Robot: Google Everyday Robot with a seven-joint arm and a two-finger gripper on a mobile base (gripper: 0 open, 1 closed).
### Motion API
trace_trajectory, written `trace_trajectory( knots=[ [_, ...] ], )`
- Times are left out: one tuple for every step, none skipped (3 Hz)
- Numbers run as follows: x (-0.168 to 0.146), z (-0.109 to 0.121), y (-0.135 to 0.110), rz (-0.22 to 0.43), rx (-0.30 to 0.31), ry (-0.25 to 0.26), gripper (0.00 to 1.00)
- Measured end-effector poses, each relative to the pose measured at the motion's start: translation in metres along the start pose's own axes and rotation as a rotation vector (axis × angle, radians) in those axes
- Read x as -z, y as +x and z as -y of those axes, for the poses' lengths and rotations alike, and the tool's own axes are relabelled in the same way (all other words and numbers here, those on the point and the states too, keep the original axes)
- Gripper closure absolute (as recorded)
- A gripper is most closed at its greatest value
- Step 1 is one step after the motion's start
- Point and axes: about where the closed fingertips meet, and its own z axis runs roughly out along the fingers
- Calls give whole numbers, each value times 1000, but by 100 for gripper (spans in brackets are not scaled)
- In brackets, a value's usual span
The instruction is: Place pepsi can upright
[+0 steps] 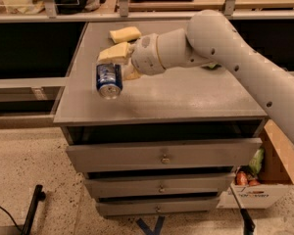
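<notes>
The pepsi can (109, 80) is dark blue with a silver end facing the camera. It is tilted, not upright, over the front left part of the grey cabinet top (186, 94). My gripper (118, 65) is at the end of the white arm that reaches in from the right. It is opening at the can's far end, with one pale yellow finger (114, 53) above the can. I cannot tell whether the can touches the top.
A pale yellow piece (125, 34) lies on the top behind the gripper. A bit of green bag (211, 65) shows behind the arm. The cabinet has three drawers (161, 155). A cardboard box (264, 180) with packets stands on the floor at the right.
</notes>
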Motion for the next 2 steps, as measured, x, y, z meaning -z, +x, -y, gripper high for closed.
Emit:
trace_trajectory(
  knots=[
    [-2, 1, -1, 3, 0, 1, 13],
    [-4, 2, -2, 8, 1, 2, 0]
  ],
)
